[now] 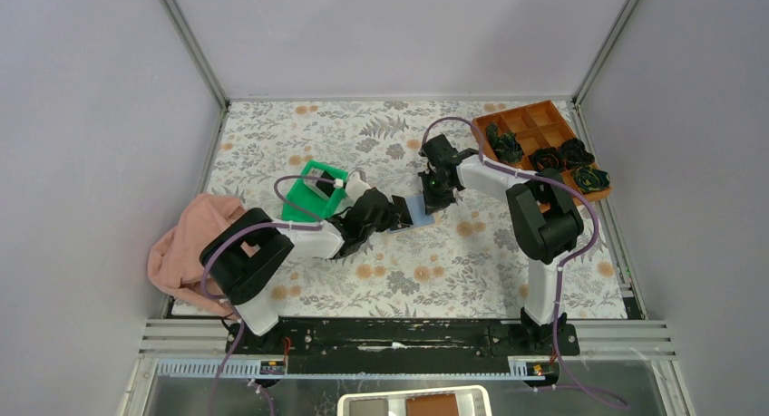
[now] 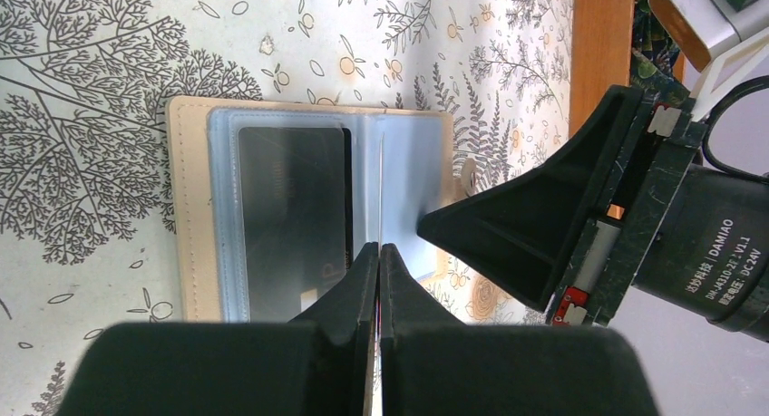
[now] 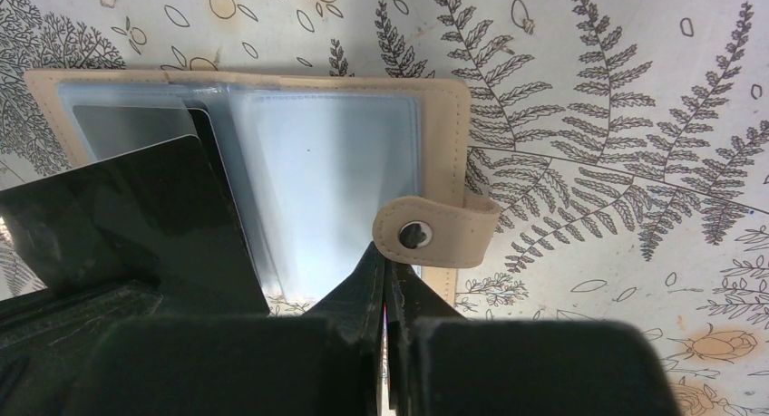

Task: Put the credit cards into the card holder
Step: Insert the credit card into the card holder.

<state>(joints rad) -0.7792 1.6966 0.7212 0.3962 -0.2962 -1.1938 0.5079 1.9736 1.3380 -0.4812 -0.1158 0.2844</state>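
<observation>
The first card [image 2: 292, 221] sat inside the open card holder [image 3: 326, 162] on the desk [image 3: 598, 99], the right claw [image 3: 388, 275] pinched the holder's edge, and the left claw [image 2: 379, 257] squeezed the second card [image 3: 127, 226], not yet in.

Two credit cards [image 3: 127, 221], one card holder [image 3: 345, 153], one green tray [image 1: 297, 206], one orange-brown compartment box [image 1: 528, 119] with four dark rosette lumps [image 1: 504, 145], one pink cloth [image 1: 186, 244].

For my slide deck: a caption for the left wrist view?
Left gripper holds a thin dark card edge-on over the open tan leather-like card holder, another card already sleeved.
</observation>
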